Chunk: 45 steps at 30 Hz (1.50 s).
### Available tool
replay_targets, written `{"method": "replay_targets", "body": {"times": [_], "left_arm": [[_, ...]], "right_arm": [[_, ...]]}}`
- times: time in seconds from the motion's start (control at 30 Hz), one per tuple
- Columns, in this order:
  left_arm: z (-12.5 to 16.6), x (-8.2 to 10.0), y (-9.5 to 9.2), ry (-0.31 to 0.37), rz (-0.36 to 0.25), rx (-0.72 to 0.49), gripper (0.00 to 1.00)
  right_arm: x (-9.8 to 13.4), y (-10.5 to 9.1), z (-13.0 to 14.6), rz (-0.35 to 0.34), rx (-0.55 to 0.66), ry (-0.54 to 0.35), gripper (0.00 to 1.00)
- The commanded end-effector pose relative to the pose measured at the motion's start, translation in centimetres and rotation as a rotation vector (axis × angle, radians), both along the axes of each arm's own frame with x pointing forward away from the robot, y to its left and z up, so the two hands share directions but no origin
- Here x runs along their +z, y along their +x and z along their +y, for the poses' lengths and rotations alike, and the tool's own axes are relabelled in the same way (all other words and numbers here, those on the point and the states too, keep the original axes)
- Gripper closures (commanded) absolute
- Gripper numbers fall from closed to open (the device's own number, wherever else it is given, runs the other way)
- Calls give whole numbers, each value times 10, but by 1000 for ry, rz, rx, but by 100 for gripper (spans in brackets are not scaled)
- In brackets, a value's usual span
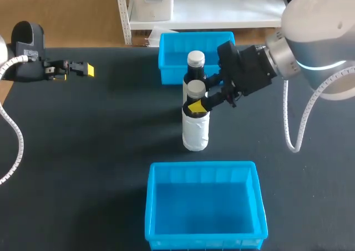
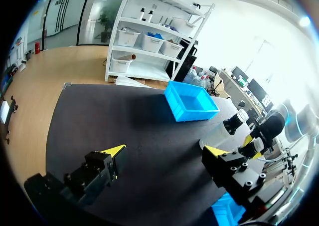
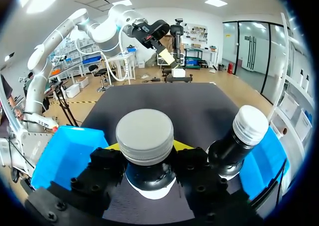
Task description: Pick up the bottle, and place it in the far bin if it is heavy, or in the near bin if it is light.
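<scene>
head view – grab: right gripper (image 1: pixel 196 106) is clamped on the neck of the grey-capped white plastic bottle (image 1: pixel 195 130), one yellow tip showing just under the cap.
head view – bottle spot: it's roughly mid-worktop, between the two bins, and its base looks like it's on the black worktop (image 1: pixel 100 140), though I can't be sure.
head view – neighbour: a second dark-necked bottle with a white cap (image 1: pixel 195 62) stands right behind it, close to the far blue plastic bin (image 1: pixel 166 57).
head view – bins: both the far one and the near blue plastic bin (image 1: pixel 151 206) have nothing in them.
head view – other arm: left gripper (image 1: pixel 83 69) is parked way off to the side, nowhere near the action.
left wrist view – fingers: left gripper (image 2: pixel 165 150) is spread wide with nothing in it; both bottles are well ahead of it, beside the far bin (image 2: pixel 175 102).
right wrist view – close-up: right gripper (image 3: pixel 148 147) has a black finger block pressed to each side of the neck of the grey-capped bottle (image 3: pixel 144 136); the white-capped one (image 3: pixel 244 131) sits just beside it, untouched.
progress: my read is that the grasp is done and that's about it. Lifting, judging heavy vs light and dropping it in a bin are all still left.
</scene>
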<state>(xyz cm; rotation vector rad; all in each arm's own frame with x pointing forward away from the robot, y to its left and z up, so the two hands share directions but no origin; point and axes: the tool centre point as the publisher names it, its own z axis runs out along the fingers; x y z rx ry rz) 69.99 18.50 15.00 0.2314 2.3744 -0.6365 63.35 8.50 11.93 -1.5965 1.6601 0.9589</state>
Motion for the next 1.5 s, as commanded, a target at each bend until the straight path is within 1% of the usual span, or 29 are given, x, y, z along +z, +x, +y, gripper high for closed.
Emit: {"method": "replay_targets", "body": {"times": [0.03,0.1,0.2,0.23,0.53,1.0,1.3,1.5], "left_arm": [[0,0,0,0,0,0,0],[0,0,0,0,0,0,0],[0,0,0,0,0,0,0],[0,0,0,0,0,0,0],[0,0,0,0,0,0,0],[0,0,0,0,0,0,0],[0,0,0,0,0,0,0],[0,0,0,0,0,0,0]], "right_arm": [[-3,1,0,-1,1,5,62],[-2,1,0,-2,-1,5,74],[-2,1,-1,-2,-3,6,98],[-2,1,-1,-2,-4,6,100],[3,0,-1,-10,2,10,100],[40,-1,-10,-44,12,-9,100],[67,-4,-30,-38,13,-18,100],[82,-1,-53,-31,-11,-24,100]]}}
